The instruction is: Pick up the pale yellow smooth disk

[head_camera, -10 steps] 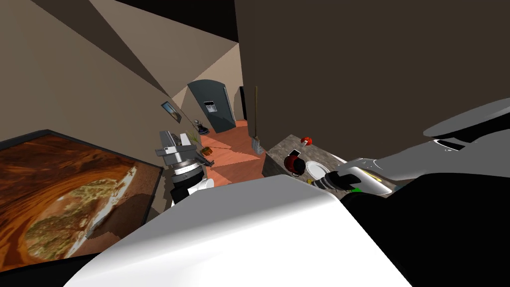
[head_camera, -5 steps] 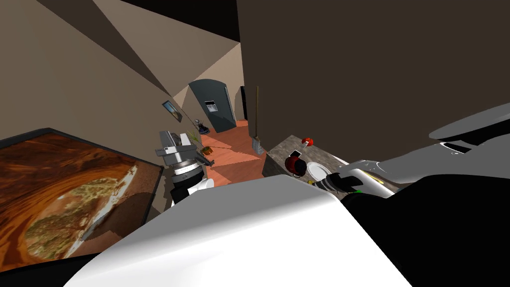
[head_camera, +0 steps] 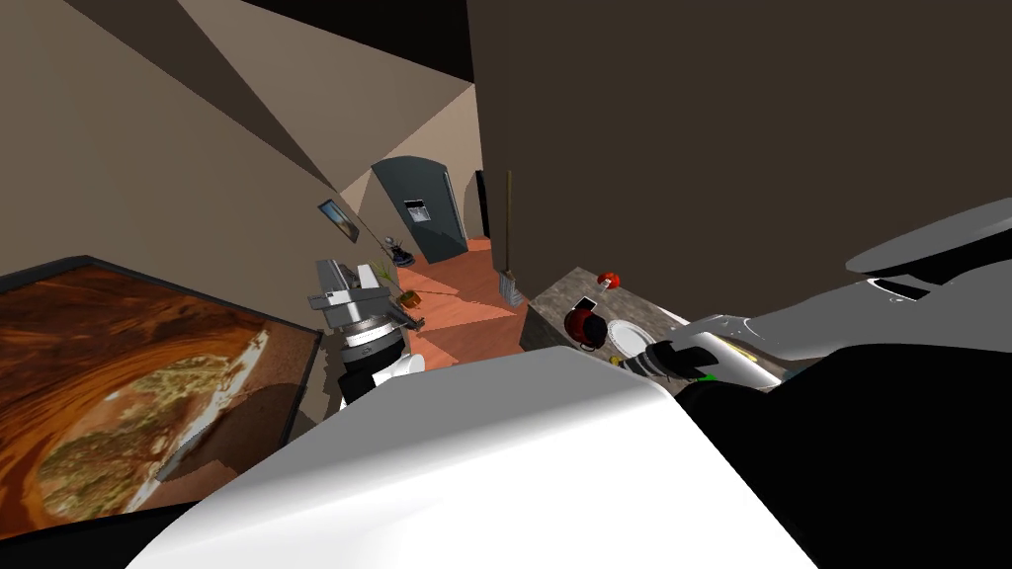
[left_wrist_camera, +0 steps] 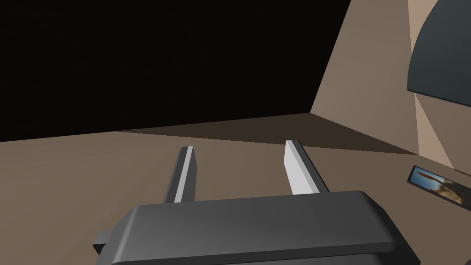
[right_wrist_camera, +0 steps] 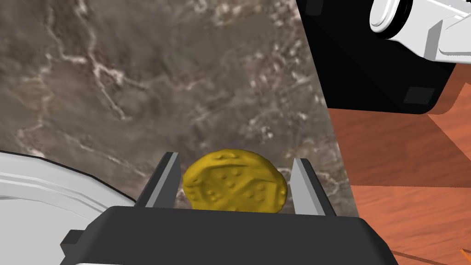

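A golden-yellow disk (right_wrist_camera: 234, 186) with a bumpy, dotted top lies on the grey marbled counter (right_wrist_camera: 184, 78), close to its edge. My right gripper (right_wrist_camera: 235, 158) is open just over it, one finger on each side of the disk; a small gap shows at each side. In the head view the right gripper (head_camera: 632, 362) is low over the counter (head_camera: 563, 291), beside a white plate (head_camera: 623, 336). My left gripper (left_wrist_camera: 239, 145) is open and holds nothing; it is raised at my left (head_camera: 348, 280).
The white plate's rim (right_wrist_camera: 41, 184) lies right beside the disk. A red and black vessel (head_camera: 583, 326) and a small red thing (head_camera: 608, 280) stand farther along the counter. A broom (head_camera: 509, 267) leans at the counter's far end. Orange wooden floor (right_wrist_camera: 404, 175) lies past the counter's edge.
My head view wobbled slightly. The right arm stays over the counter in the same place and the left arm has not moved.
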